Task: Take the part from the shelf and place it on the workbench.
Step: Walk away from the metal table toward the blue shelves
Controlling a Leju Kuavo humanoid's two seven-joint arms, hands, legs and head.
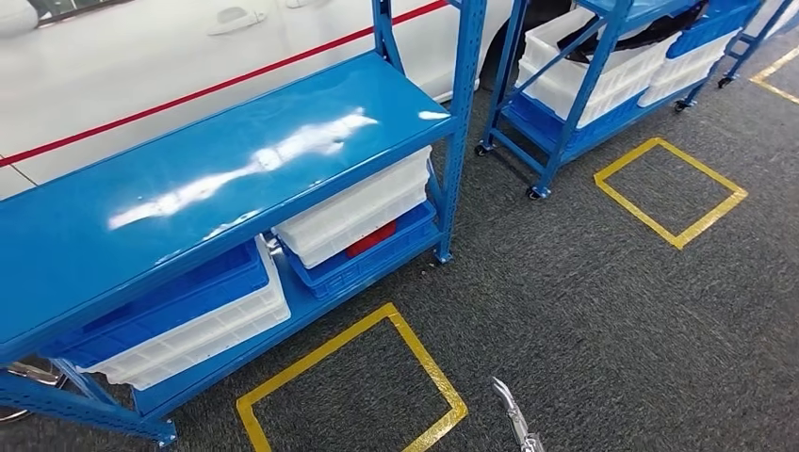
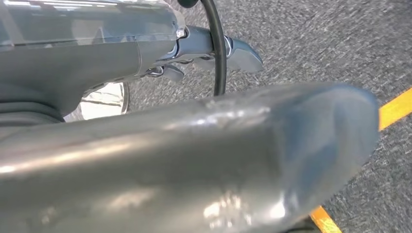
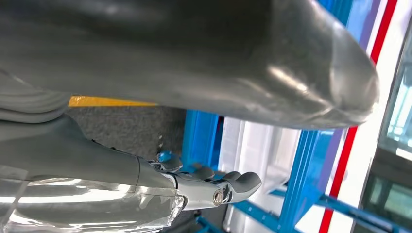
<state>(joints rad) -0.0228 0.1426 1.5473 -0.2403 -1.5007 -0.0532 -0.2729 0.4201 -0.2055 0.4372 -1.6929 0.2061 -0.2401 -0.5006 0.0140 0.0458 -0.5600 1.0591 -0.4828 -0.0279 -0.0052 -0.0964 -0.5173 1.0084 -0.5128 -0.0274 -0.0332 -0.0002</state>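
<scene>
Left hand (image 2: 194, 160): thumb well apart from the fingers (image 2: 238, 52), nothing between them, so spread and empty over grey carpet (image 1: 584, 311). Right hand (image 3: 184, 63): same, fingers (image 3: 238, 183) lightly bent, thumb away from them, holding nothing. In the head view at 6 o'clock we see a thin silver tip (image 1: 509, 410); it belongs to our right hand.

Near, at 7 o'clock, there is a yellow tape square (image 1: 429, 363) on the carpet. Just beyond, from 9 to 11 o'clock, stands the blue workbench (image 1: 188, 179) with a glossy bare top. On its lower level are white bins (image 1: 358, 212) and a blue bin (image 1: 367, 259) with something red (image 1: 372, 237) in it.

A second tape square (image 1: 627, 157) is at 2 o'clock. At 1 o'clock stands the blue wheeled shelf (image 1: 575, 94) loaded with white crates (image 1: 584, 75). Dark pieces (image 1: 650, 33) lie across the crates. We can't tell which one is the part.

Farthest, from 10 to 12 o'clock, is a white car (image 1: 141, 56) with a red stripe (image 1: 188, 94).
</scene>
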